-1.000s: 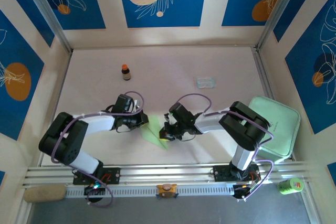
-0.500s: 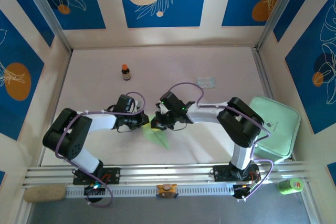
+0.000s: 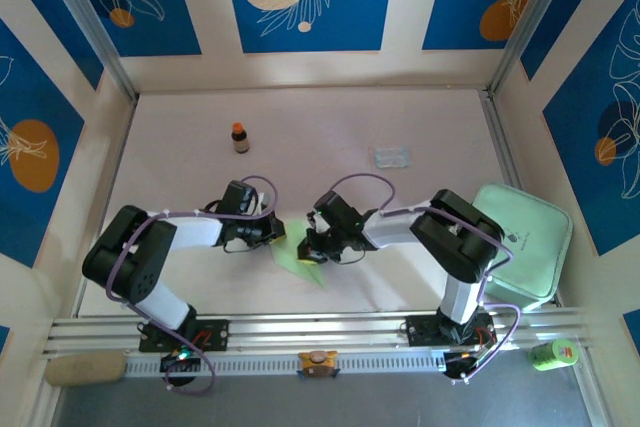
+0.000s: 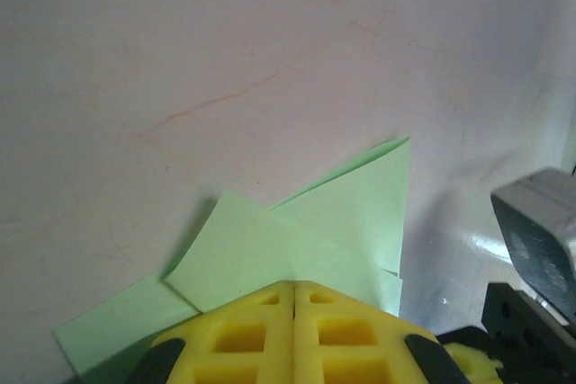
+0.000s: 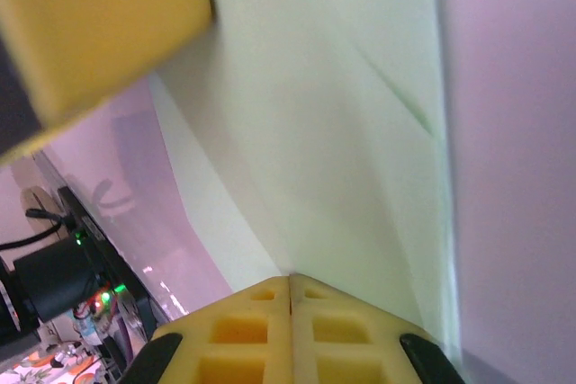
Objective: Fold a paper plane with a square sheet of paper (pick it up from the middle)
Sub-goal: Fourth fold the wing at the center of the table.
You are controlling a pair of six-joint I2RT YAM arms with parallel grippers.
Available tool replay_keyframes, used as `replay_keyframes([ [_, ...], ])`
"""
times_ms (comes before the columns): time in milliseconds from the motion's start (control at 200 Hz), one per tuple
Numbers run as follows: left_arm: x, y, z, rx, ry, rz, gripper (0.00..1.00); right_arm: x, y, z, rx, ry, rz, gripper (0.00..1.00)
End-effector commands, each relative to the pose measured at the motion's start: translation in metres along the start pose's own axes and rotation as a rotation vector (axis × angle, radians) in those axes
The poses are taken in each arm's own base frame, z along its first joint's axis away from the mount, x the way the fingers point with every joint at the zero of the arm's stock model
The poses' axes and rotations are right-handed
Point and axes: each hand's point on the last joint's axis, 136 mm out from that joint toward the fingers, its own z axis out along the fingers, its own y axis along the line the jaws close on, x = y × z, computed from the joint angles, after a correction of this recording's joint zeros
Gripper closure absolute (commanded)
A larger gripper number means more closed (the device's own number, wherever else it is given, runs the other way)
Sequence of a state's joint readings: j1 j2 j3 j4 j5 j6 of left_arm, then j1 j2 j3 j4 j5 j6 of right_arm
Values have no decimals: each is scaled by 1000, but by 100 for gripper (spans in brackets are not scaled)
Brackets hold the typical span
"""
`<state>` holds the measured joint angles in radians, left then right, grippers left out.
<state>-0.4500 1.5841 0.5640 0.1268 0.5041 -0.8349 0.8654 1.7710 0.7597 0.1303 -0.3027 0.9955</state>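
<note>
Green paper point(image 3: 298, 260): partly folded, flat on the surface point(image 3: 420, 117) between the arms.
Left jaws: shut, tip on its near edge.
Right jaws: shut, slid back rightward across the fold, likely creasing.

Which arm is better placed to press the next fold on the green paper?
Probably right: the right gripper, shut, sits over the folded paper, a fold edge leading from its tips. The left gripper, also shut, sits at the paper's edge.
</note>
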Motion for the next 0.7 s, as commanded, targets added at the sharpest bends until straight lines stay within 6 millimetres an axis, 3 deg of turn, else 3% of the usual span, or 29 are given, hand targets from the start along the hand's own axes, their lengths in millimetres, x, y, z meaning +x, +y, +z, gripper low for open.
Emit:
replay_keyframes([
  [0,6,25,6,-91,16,-30,100,31,-25,-6,65,62,40,97],
  [340,5,26,6,-92,16,-34,100,77,-59,-21,103,85,69,97],
  [695,5,25,5,-88,13,-37,100,99,-72,-47,131,80,62,97],
])
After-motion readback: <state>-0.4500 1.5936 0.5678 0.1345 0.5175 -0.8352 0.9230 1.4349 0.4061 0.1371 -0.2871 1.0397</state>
